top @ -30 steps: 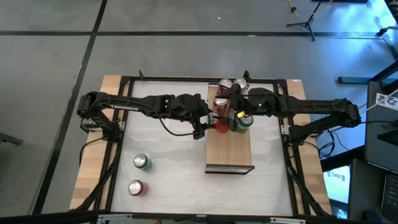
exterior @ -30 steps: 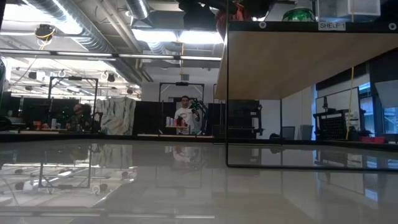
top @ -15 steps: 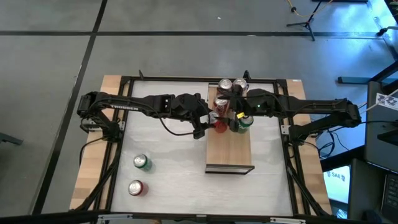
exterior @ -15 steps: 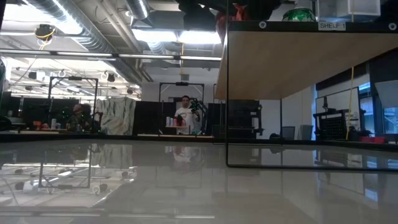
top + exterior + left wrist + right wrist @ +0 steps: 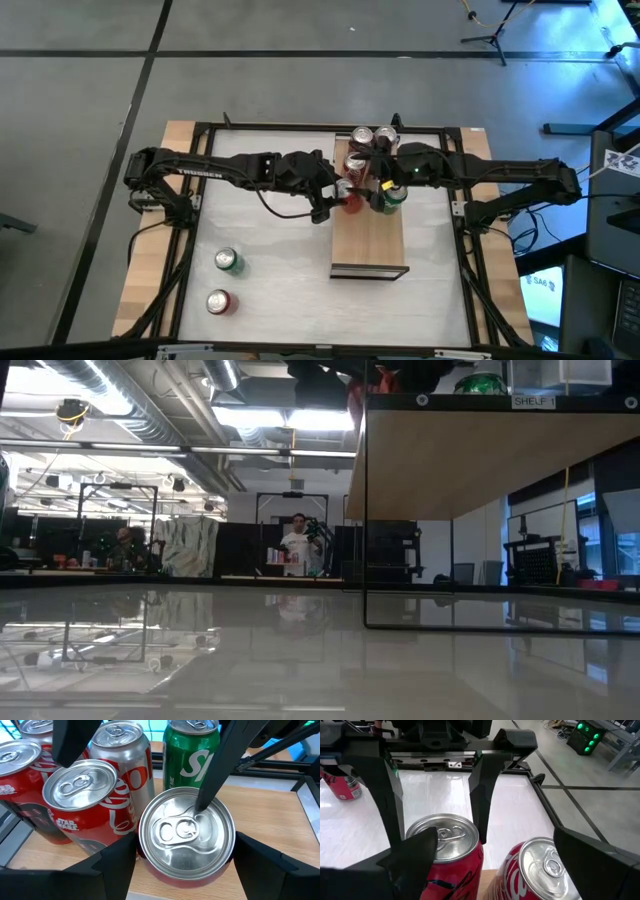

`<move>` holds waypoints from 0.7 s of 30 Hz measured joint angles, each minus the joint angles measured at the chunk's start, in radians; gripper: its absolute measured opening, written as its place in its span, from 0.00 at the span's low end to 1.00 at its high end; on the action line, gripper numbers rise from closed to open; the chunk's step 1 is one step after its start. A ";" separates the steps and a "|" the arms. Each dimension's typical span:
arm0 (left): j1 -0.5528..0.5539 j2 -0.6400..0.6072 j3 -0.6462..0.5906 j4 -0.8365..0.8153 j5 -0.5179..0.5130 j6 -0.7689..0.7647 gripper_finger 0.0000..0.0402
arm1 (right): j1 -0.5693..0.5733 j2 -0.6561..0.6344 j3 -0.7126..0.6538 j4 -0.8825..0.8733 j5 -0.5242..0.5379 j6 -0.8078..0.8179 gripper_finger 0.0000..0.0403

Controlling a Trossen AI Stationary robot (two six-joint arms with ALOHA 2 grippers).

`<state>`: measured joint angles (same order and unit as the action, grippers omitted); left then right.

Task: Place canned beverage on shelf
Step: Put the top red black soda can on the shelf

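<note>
Left end effector (image 5: 186, 870) clasps cylindrical metal can (image 5: 186, 832).

Hidden and cut off around the shelf

From above, my two arms cover parts of some cans on the shelf (image 5: 368, 245), but I can still see the left gripper at a red can. In the low view the shelf's top is cropped; only slivers of a green can (image 5: 480, 382) and a red can (image 5: 357, 390) show. The left wrist view cuts off the near can's (image 5: 186, 832) body, and I can't tell whether the fingers beside it touch.
</note>
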<state>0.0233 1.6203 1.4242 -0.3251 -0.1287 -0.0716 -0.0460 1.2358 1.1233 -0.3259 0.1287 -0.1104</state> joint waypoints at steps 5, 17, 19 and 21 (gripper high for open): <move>0.000 0.000 0.000 0.007 -0.021 -0.001 0.68 | 0.000 0.000 0.000 -0.011 0.000 -0.003 0.99; 0.000 0.002 -0.002 0.022 -0.025 -0.002 0.68 | 0.000 0.001 -0.003 -0.023 -0.001 -0.005 0.99; 0.000 0.002 -0.002 0.023 -0.025 -0.003 0.68 | 0.000 0.001 -0.003 -0.022 -0.001 -0.005 0.99; 0.000 0.003 -0.002 0.024 -0.025 -0.003 0.68 | 0.000 0.001 -0.003 -0.021 -0.001 -0.005 0.99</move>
<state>0.0235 1.6230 1.4223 -0.3016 -0.1532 -0.0750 -0.0460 1.2369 1.1206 -0.3473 0.1280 -0.1155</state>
